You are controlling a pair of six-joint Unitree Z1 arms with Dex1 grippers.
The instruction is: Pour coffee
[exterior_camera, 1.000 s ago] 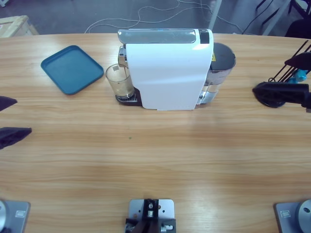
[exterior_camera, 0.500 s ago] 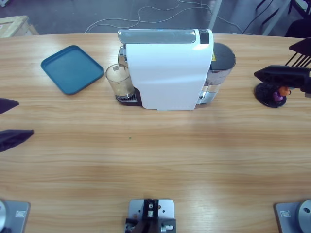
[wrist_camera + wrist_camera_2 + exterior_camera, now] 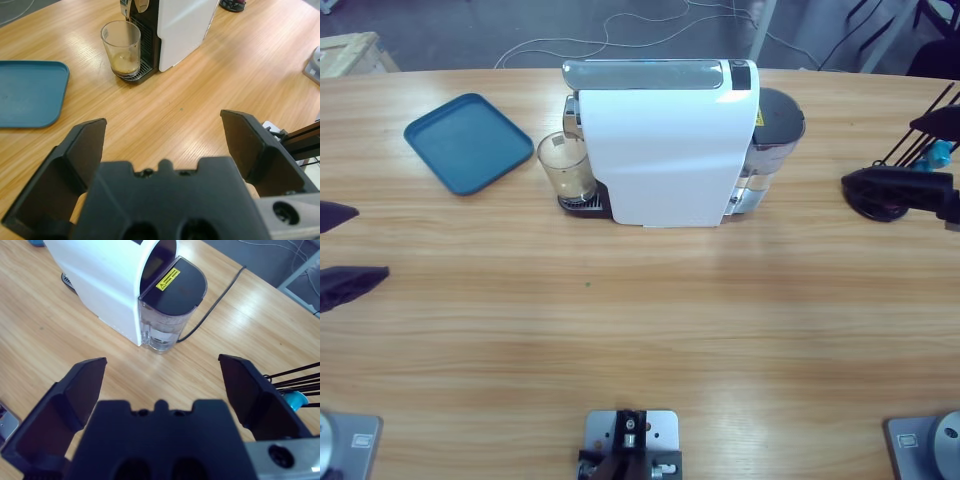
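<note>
A clear glass tumbler (image 3: 565, 165) stands on the drip grate under the spout of a white coffee machine (image 3: 665, 145). A shallow layer of tan-brown coffee (image 3: 125, 63) lies in the bottom of the tumbler (image 3: 121, 46). My left gripper (image 3: 345, 247) sits at the table's left edge, open and empty, well short of the glass. My right gripper (image 3: 162, 365) is open and empty too, near the right edge, looking toward the machine's water tank (image 3: 167, 310). In the high view, one of its jaws covers the base of a capsule rack.
A blue tray (image 3: 468, 142) lies left of the machine. A black wire capsule rack (image 3: 928, 128) with a blue capsule (image 3: 940, 152) stands at the far right. A black cable (image 3: 215, 302) runs off behind the tank.
The right gripper swung toward the table's far side half a second ago, uncovering the rack's base, and is now back over it. The left gripper barely shifted.
</note>
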